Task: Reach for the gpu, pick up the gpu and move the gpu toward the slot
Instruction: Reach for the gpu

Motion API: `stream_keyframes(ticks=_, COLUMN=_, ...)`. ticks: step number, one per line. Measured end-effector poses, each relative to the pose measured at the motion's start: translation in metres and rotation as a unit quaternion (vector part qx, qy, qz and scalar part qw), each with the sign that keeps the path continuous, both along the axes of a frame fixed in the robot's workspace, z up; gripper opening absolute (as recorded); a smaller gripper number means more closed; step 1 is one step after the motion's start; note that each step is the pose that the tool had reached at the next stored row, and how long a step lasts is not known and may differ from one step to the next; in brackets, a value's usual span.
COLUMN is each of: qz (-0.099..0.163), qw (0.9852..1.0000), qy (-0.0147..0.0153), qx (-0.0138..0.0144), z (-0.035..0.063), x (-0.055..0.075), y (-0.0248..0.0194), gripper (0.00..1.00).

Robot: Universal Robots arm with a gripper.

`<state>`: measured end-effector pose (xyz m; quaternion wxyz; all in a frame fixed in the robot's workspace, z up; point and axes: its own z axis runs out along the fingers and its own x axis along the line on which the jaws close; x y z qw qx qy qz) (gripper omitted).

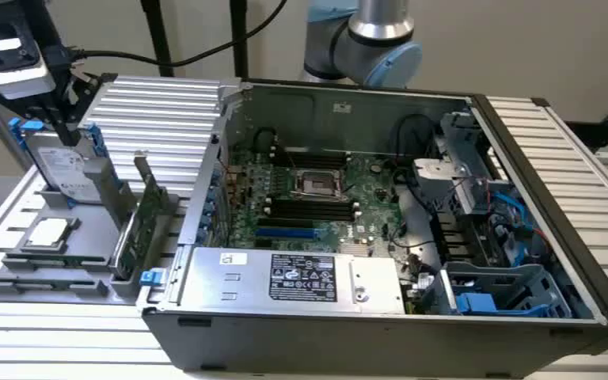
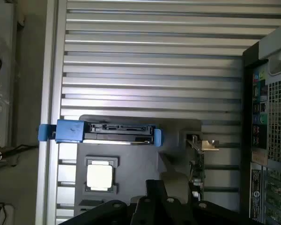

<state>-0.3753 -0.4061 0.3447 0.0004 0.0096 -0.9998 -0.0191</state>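
At the exterior view's left, your claw [image 1: 61, 123], opening untellable, hangs over the hard drive [image 1: 72, 170]; the gpu [image 1: 135, 226] stands upright for gripping.

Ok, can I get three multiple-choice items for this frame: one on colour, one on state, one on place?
1. The drive has rails coloured: A blue; B red; C yellow.
2. The case is: A shut; B tipped over; C open.
3. The gpu stands: A in the case; B in the holder; C on the drive.
Answers: A, blue rails flank the drive; C, the motherboard shows inside; B, it sits upright in the grey holder beside the case.
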Motion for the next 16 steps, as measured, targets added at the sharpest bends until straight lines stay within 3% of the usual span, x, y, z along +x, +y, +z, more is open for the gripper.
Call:
stream_keyframes(ticks=13, qz=0.000, qw=1.0000, qy=0.0000, qx=0.0000, z=0.0000, x=0.0000, y=0.0000, gripper=0.11)
stream_keyframes(ticks=16, qz=0.000, qw=1.0000, qy=0.0001, qx=0.0000, z=0.0000, x=0.0002, y=-0.0042, gripper=0.11)
